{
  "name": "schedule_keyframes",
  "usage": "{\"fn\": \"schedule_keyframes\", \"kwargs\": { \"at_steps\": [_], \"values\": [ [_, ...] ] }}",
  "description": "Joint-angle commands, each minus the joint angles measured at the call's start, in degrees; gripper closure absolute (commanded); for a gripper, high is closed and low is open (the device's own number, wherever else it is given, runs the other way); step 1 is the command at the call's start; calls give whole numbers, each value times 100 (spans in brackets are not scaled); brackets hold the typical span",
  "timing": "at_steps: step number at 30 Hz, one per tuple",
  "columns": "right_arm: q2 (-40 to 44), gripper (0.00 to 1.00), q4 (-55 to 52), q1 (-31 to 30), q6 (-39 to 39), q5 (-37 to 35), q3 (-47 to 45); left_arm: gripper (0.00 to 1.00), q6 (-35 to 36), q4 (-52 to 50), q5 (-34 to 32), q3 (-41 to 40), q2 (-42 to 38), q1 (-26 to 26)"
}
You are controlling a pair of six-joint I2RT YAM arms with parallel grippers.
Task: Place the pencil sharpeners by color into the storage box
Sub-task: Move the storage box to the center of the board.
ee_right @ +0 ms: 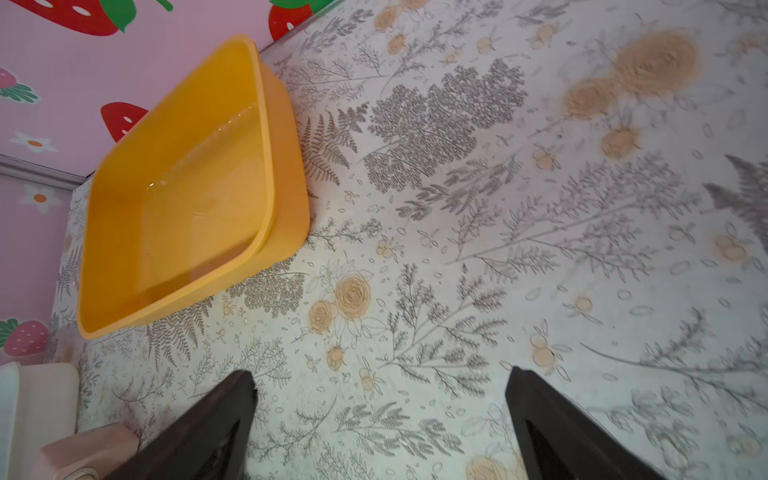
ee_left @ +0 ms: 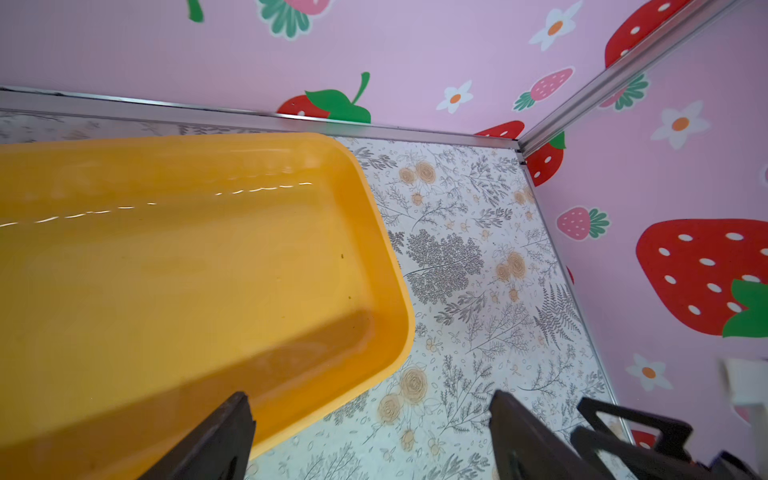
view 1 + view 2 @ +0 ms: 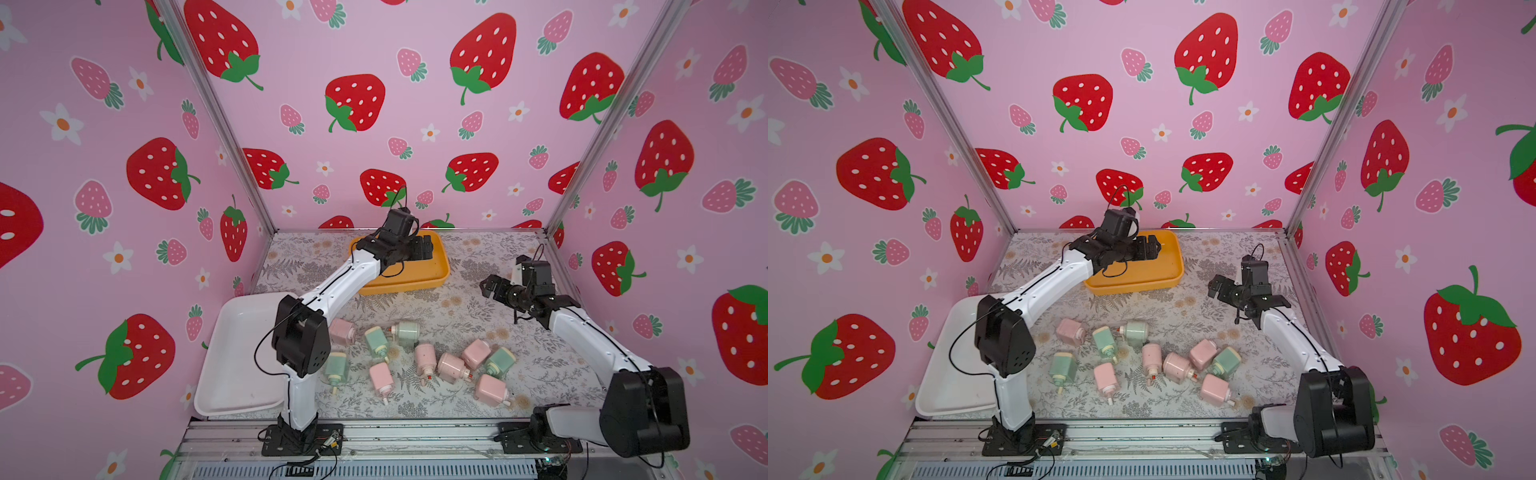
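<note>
Several pencil sharpeners lie loose on the floral table in both top views, some pale pink and some mint green. The yellow storage box stands at the back, and its inside is bare. My left gripper hovers over the box's right end, open, with nothing between its fingers. My right gripper hangs open and empty over the table, right of the box. A pink sharpener corner shows in the right wrist view.
A white tray with nothing in it sits at the front left, partly behind the left arm. Pink strawberry walls with metal frame rails close in the back and both sides. The left arm's elbow overhangs the white tray's right edge.
</note>
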State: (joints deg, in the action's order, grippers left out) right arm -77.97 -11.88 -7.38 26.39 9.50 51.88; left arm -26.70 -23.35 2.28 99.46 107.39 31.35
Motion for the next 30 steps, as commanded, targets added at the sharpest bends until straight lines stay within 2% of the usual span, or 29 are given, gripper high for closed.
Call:
{"fn": "schedule_keyframes", "kwargs": {
  "at_steps": [1, 5, 8, 10, 15, 20, 23, 26, 30],
  "values": [
    [-549, 3, 256, -349, -439, -304, 525, 0, 317, 511, -642, -1018, -520, -103],
    [-1373, 5, 280, -720, -731, -590, 1189, 1, 601, 1106, -1208, -2146, -1327, -182],
    [-1990, 8, 260, -858, -780, -712, 1690, 0, 651, 984, -1398, -2509, -1573, -308],
    [-2325, 12, 197, -903, -802, -712, 2005, 0, 446, 976, -1316, -2752, -1660, -489],
    [-2975, 17, 62, -923, -887, -673, 2678, 0, -66, 1208, -25, -3355, -1837, -1258],
    [-3557, 25, -155, -975, -917, -704, 3301, 0, -70, 1451, -13, -3827, -2105, -1616],
    [-3902, 33, -334, -1024, -923, -898, 3689, 0, -69, 1441, -82, -3932, -2183, -1773],
    [-4193, 43, -551, -1079, -985, -1072, 4100, 0, -102, 1459, 173, -4040, -2220, -1993],
    [-4518, 54, -772, -1134, -1013, -1125, 4527, 0, -78, 1535, 202, -4219, -2316, -2103]
  ]
}}
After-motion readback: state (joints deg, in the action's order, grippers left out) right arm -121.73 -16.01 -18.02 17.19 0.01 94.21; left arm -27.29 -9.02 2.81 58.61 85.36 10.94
